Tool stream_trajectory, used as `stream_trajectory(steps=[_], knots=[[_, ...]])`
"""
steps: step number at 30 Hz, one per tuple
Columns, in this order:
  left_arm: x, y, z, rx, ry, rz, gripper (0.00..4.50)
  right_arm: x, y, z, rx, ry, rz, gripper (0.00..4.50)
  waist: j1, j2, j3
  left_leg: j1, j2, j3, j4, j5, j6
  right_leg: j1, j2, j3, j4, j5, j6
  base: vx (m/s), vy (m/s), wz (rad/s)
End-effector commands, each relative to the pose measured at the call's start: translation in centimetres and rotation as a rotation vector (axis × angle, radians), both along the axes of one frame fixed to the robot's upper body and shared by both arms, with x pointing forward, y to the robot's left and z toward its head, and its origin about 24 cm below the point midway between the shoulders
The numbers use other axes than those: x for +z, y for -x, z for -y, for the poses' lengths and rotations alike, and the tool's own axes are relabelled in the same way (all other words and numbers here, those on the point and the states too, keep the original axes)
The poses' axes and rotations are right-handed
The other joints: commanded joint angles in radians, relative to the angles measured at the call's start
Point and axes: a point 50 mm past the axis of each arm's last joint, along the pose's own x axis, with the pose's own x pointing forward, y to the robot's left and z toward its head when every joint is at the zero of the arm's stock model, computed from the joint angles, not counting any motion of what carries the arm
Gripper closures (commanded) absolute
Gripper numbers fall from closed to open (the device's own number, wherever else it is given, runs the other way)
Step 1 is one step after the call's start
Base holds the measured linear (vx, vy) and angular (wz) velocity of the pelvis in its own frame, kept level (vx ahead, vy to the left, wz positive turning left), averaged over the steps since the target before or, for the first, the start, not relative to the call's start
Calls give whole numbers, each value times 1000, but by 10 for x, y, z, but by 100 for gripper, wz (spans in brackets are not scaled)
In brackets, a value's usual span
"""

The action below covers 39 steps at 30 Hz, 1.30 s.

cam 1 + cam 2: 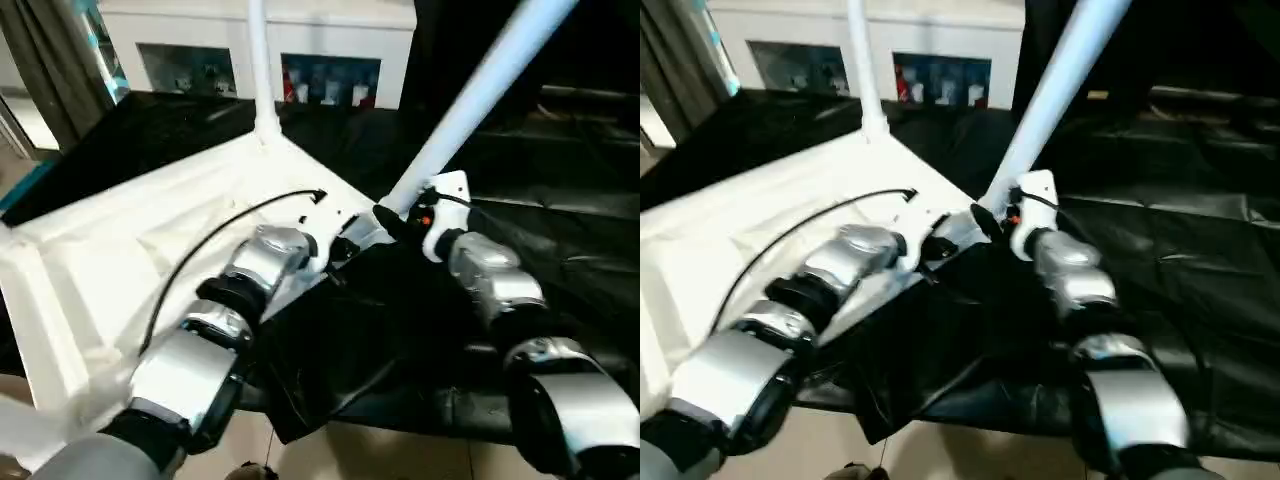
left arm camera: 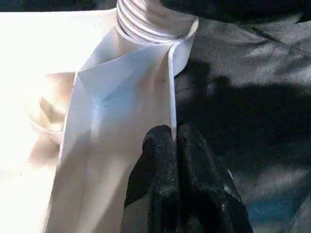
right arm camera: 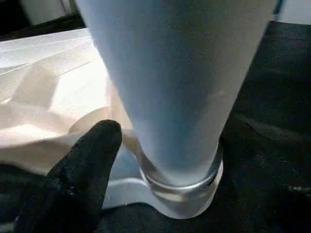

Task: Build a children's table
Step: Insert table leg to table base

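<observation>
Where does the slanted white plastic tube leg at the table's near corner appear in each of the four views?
Left eye view: the slanted white plastic tube leg runs from top right down to centre.
Right eye view: same diagonal, top centre to middle.
Left wrist view: its ribbed lower end, at the top edge.
Right wrist view: wide tube across the centre.
Shared landmark: the rounded white corner socket it enters.

black sheet (image 1: pixel 560 200), white cabinet (image 1: pixel 330 30), curtain (image 1: pixel 55 60)

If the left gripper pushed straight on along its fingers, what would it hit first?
Most likely the threaded leg end seated in the corner socket. The left gripper is pinching the tabletop's thin rim wall, which runs straight to that corner. Depth is hard to judge.
</observation>
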Motion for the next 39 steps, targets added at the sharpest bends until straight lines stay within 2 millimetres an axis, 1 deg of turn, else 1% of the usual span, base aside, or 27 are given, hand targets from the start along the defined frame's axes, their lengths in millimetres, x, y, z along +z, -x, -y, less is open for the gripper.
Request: stream_trajectory(steps=[1, 2, 3, 4, 5, 6, 7, 8, 10, 11, 12, 13, 14, 15, 18, 19, 20, 26, 28, 29, 30, 33, 34, 35, 37, 38, 39], knots=[[16, -1, 9, -84, 35, 69, 450, -5, 4, -3, 48, -1, -26, 59, 6, -2, -93, 25, 60, -24, -41, -38, 195, 65, -76, 47, -41, 195, -325, 0, 0, 0], [16, 0, 9, -93, 31, 70, 450, -4, 4, -1, 44, -2, -23, 59, 6, -1, -91, 26, 61, -24, -43, -66, 182, 65, -77, 46, -45, 144, -324, 0, 0, 0], [15, 1, 9, -113, 26, 68, 450, -3, 4, 0, 36, -4, -14, 59, 6, 4, -89, 28, 65, -25, -47, -95, 163, 63, -77, 47, -50, 96, -320, 0, 0, 0], [15, 2, 9, -129, 24, 67, 450, -1, 3, 2, 31, -4, -6, 59, 6, 5, -88, 30, 67, -26, -50, -113, 144, 63, -79, 48, -52, 65, -320, 0, 0, 0], [14, 4, 9, -145, 20, 65, 450, 0, 3, 2, 23, -14, 1, 59, 6, 7, -87, 30, 66, -24, -50, -123, 131, 63, -78, 49, -53, 51, -320, 0, 0, 0], [14, 4, 9, -145, 20, 65, 450, 0, 3, 2, 23, -14, 1, 59, 6, 7, -87, 30, 66, -24, -50, -123, 131, 63, -78, 49, -53, 51, -320, 0, 0, 0], [13, 5, 9, -156, 17, 62, 450, 1, 2, 1, 24, -20, 4, 59, 7, 9, -87, 33, 66, -23, -51, -131, 122, 60, -77, 50, -54, 46, -320, 0, 0, 0], [12, 7, 9, -174, 10, 59, 450, 3, 2, 0, 28, -25, 7, 59, 8, 7, -87, 31, 66, -23, -51, -128, 119, 62, -77, 51, -53, 54, -319, 0, 0, 0], [12, 8, 9, -185, 7, 58, 450, 4, 2, -1, 38, -29, 7, 59, 12, 10, -88, 30, 65, -24, -50, -114, 119, 63, -77, 51, -49, 72, -314, 0, 0, 0], [12, 8, 9, -189, 6, 58, 450, 4, 2, -2, 42, -32, 7, 59, 12, 9, -88, 29, 65, -23, -49, -109, 121, 64, -77, 51, -48, 81, -313, 0, 0, 0], [12, 8, 8, -194, 4, 58, 450, 4, 3, -2, 48, -34, 5, 75, 14, 10, -89, 30, 64, -23, -48, -101, 125, 62, -76, 51, -47, 92, -312, 0, 0, 0], [12, 9, 8, -197, 2, 59, 450, 4, 3, -3, 51, -35, 4, 75, 15, 10, -89, 29, 63, -23, -47, -100, 125, 63, -77, 50, -47, 93, -311, 0, 0, 0], [13, 9, 8, -203, 0, 60, 450, 4, 3, -3, 59, -33, 0, 95, 16, 10, -90, 29, 63, -24, -47, -98, 125, 64, -77, 51, -47, 94, -309, 0, 0, 0], [13, 9, 7, -206, -1, 60, 450, 2, 4, -3, 69, -27, -6, 95, 17, 7, -90, 29, 63, -23, -47, -98, 124, 64, -77, 50, -47, 93, -310, 0, 0, 0], [14, 10, 6, -209, -8, 63, 450, 0, 5, -2, 79, -18, -14, 108, 19, 6, -90, 29, 63, -22, -46, -93, 124, 63, -77, 51, -46, 86, -308, 0, 0, 0], [14, 10, 5, -209, -9, 63, 450, -1, 6, -2, 79, -18, -16, 130, 21, 8, -90, 29, 63, -22, -46, -97, 123, 62, -77, 51, -47, 79, -306, 0, 0, 0], [14, 10, 4, -207, -8, 62, 450, -2, 6, 0, 77, -17, -21, 134, 21, 5, -90, 29, 63, -23, -46, -97, 121, 63, -77, 51, -46, 73, -305, 0, 0, 0], [12, 11, 0, -222, -24, 60, 450, -1, 6, 4, 84, -21, -31, 168, 22, 8, -90, 29, 63, -23, -46, -107, 113, 64, -77, 51, -47, 59, -300, 0, 0, 0], [10, 16, -3, -282, -39, 56, 450, 0, 9, 7, 126, -29, -53, 173, 23, 6, -91, 29, 62, -22, -44, -96, 117, 63, -76, 50, -46, 67, -300, 0, 0, 0], [10, 18, -4, -311, -41, 58, 450, 0, 10, 9, 149, -41, -71, 179, 23, 2, -90, 27, 62, -22, -44, -94, 121, 66, -75, 50, -45, 71, -301, 0, 0, 0], [10, 19, -5, -329, -42, 59, 450, 0, 11, 11, 163, -49, -83, 185, 25, 4, -91, 27, 61, -22, -42, -89, 129, 66, -75, 50, -44, 75, -301, 0, 0, 0], [11, 25, -7, -417, -31, 47, 450, -4, 16, 18, 219, -67, -143, 190, 25, 1, -90, 27, 63, -21, -42, -87, 134, 63, -74, 49, -44, 69, -303, 0, 0, 0], [13, 29, -8, -471, -28, 47, 450, -8, 21, 23, 256, -68, -180, 190, 26, 1, -91, 27, 64, -22, -42, -91, 131, 64, -75, 49, -43, 56, -303, 0, 0, 0], [14, 29, -9, -477, -29, 47, 450, -8, 21, 24, 262, -66, -185, 192, 26, 1, -90, 26, 65, -22, -42, -95, 129, 63, -75, 49, -44, 46, -300, 0, 0, 0], [14, 30, -9, -487, -27, 45, 450, -11, 23, 26, 278, -57, -201, 192, 25, 2, -88, 30, 67, -21, -45, -114, 114, 59, -75, 50, -47, 9, -294, 0, 0, 0], [14, 30, -11, -501, -32, 44, 450, -14, 26, 27, 304, -39, -224, 192, 26, 1, -87, 32, 67, -21, -46, -132, 97, 58, -76, 50, -50, -17, -292, 0, 0, 0], [14, 31, -12, -514, -37, 44, 450, -17, 29, 28, 331, -25, -247, 192, 25, 1, -86, 32, 66, -20, -47, -135, 94, 58, -75, 51, -51, -23, -291, 0, 0, 0]])
